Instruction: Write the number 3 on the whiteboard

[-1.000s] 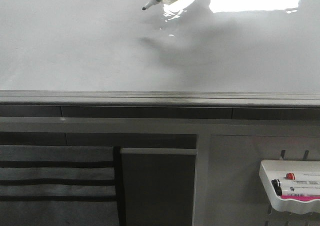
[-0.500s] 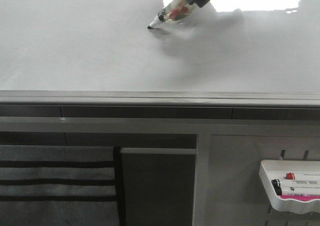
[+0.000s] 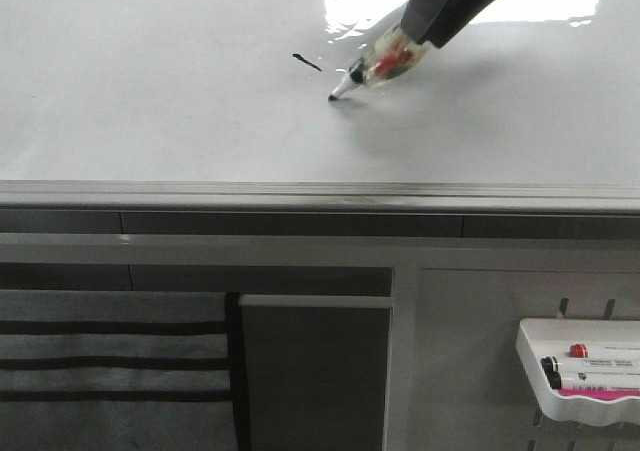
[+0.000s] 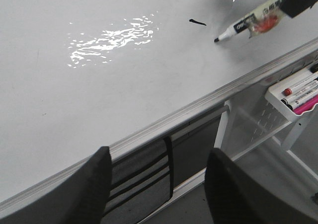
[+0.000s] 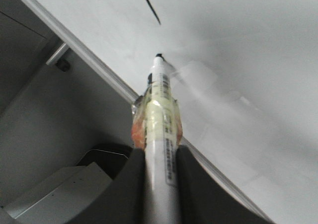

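Since half a second ago the marker (image 3: 375,71) has been carried to the right and nearer the front rim, and a short black dash (image 3: 307,62), the first stroke of the number 3, has been left where the tip stood before. That dash is seen on the whiteboard (image 3: 150,91) just ahead of the marker tip and a little to its left in the front view; a small gap of bare white lies between the two. The right gripper (image 5: 160,157) is clamped on the marker, whose white barrel is pinched between the two dark fingers (image 5: 130,184), with a band of clear tape over orange and yellow wrapped round the barrel just past the fingertips. The black tip points away from the gripper and down toward the glossy surface; it appears to meet the board, though contact cannot be told for certain. A soft shadow of the arm is cast on the board beneath the marker. The left gripper (image 4: 158,184) is held over the near rim of the whiteboard, well apart from the marker, its two dark fingers (image 4: 89,189) spread wide with nothing between them. Beyond the rim, below the right gripper, a small white tray (image 3: 585,376) is mounted on the frame, and spare markers (image 3: 595,366) with red and black caps lie in it side by side. Bright ceiling light is reflected on the board behind the right gripper.
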{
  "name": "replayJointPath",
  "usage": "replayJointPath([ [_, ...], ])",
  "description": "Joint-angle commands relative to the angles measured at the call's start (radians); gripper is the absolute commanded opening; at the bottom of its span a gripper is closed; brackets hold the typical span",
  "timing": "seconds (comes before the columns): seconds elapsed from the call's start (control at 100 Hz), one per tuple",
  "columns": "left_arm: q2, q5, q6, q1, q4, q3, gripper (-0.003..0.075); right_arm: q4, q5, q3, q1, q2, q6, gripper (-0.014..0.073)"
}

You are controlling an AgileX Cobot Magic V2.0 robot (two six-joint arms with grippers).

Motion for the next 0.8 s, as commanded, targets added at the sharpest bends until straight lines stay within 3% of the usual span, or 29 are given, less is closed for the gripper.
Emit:
replayJointPath([
  [0.0,0.001,-0.061,-0.012,0.003,-0.032,-0.027,0.0387,0.066,-0.104,-0.001,0.024,-0.012,-0.015,0.0021],
  [0.13,0.001,-0.061,-0.012,0.003,-0.032,-0.027,0.0388,0.066,-0.114,-0.017,0.015,0.008,-0.015,0.0021],
  [0.33,0.001,-0.061,-0.012,0.003,-0.032,-0.027,0.0387,0.043,0.018,0.005,-0.010,-0.020,-0.015,0.0021],
  [0.56,0.001,-0.061,-0.012,0.003,-0.032,-0.027,0.0388,0.108,-0.233,0.037,0.101,0.034,-0.021,0.0021],
  [0.7,0.001,-0.061,-0.012,0.003,-0.032,-0.027,0.0388,0.121,-0.184,-0.010,0.101,0.024,-0.035,0.0021],
  [0.79,0.001,-0.058,-0.012,0.003,-0.032,-0.027,0.0388,0.200,-0.169,0.036,0.103,-0.072,-0.166,0.0021],
])
